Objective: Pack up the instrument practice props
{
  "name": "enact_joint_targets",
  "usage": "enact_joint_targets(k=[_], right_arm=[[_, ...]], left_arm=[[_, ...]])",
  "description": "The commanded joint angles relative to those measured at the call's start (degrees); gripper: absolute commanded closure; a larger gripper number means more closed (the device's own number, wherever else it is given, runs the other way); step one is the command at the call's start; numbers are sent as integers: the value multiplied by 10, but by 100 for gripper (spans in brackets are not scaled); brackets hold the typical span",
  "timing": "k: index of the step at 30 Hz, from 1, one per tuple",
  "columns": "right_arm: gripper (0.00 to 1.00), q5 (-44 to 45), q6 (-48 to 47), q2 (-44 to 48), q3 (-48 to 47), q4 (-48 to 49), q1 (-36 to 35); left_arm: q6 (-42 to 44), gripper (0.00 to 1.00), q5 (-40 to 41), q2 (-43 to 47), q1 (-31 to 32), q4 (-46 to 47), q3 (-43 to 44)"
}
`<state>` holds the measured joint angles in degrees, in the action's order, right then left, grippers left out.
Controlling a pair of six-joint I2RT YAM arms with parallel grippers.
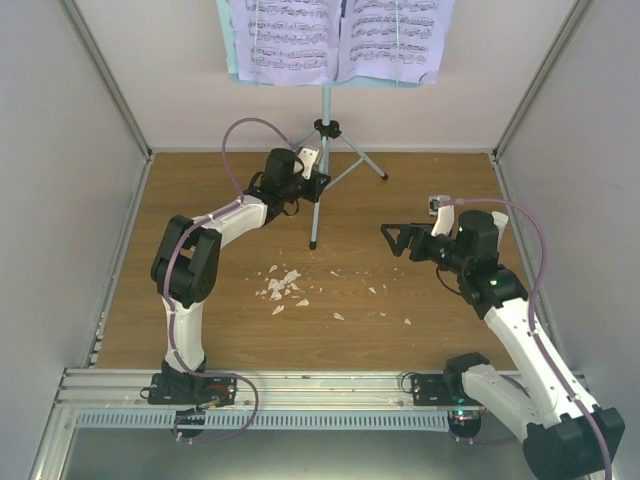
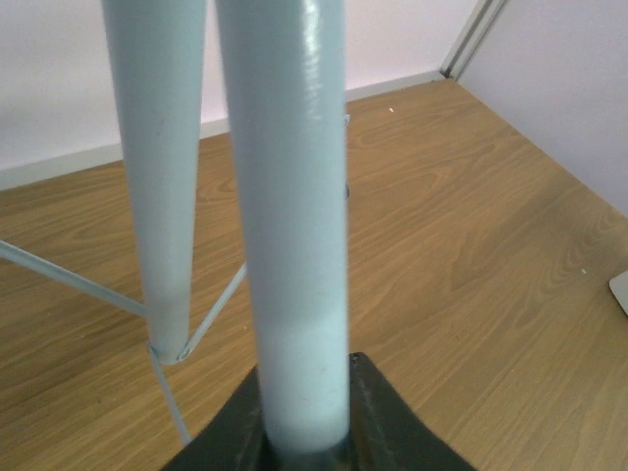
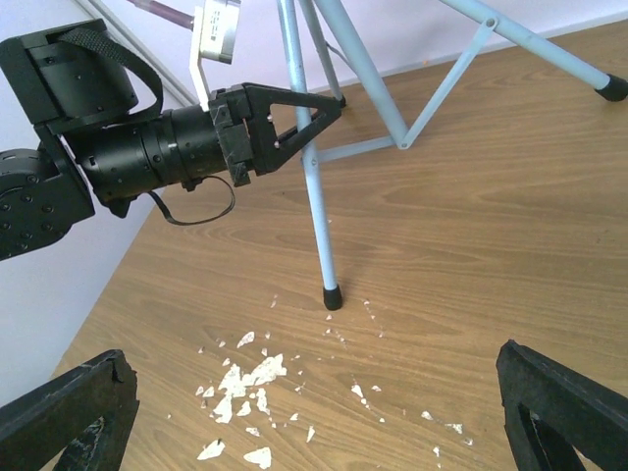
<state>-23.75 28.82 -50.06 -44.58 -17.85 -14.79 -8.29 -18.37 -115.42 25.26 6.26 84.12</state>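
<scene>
Music stand (image 1: 326,105) leg clamped within left end effector (image 1: 319,186).

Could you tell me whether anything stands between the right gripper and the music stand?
Nothing solid does. The open right gripper faces the music stand across the table; only small white crumbs lie on the wood between them. The left gripper clamps the stand's front leg higher up.

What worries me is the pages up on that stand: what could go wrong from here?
The left gripper clamps one leg of the music stand low down; pulling there could tip the stand. Any tilt may spill the sheet-music pages resting on its desk. The right gripper is open and apart from the stand, so nothing would catch it.
</scene>
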Motion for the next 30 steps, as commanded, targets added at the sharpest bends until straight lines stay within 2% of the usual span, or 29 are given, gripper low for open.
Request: enact_joint_targets(k=[1,7,30], right_arm=[[1,10,-1,8,-2,-12,-6],[0,12,2,12,2,-14,-6],[0,9,17,24,9,-18,-5]], left_arm=[[18,86,-26,15,3,26,-18],[28,100,-37,39,5,24,-43],[37,100,-99,190,30,22,-219]])
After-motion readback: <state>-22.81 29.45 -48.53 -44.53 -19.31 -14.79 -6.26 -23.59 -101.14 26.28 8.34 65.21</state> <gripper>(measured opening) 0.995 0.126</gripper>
